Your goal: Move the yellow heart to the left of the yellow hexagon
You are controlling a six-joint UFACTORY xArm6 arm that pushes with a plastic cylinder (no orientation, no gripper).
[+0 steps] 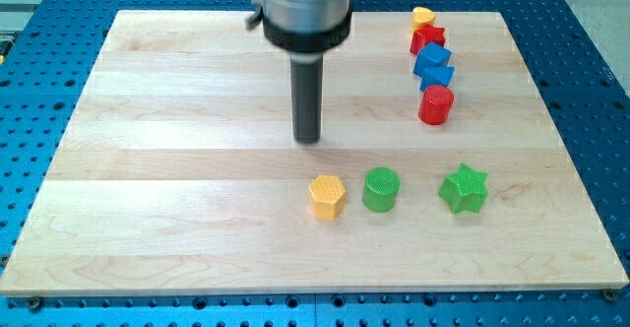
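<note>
The yellow heart (422,17) lies at the view's top right, at the head of a column of blocks. The yellow hexagon (327,196) sits below the board's middle, with a green cylinder (381,188) just to its right. My tip (308,138) stands on the board above the hexagon, apart from it, and far to the left of and below the heart. It touches no block.
Below the heart run a red star (428,38), two blue blocks (431,58) (437,77) and a red cylinder (436,104). A green star (464,189) lies right of the green cylinder. The wooden board (148,169) rests on a blue perforated table.
</note>
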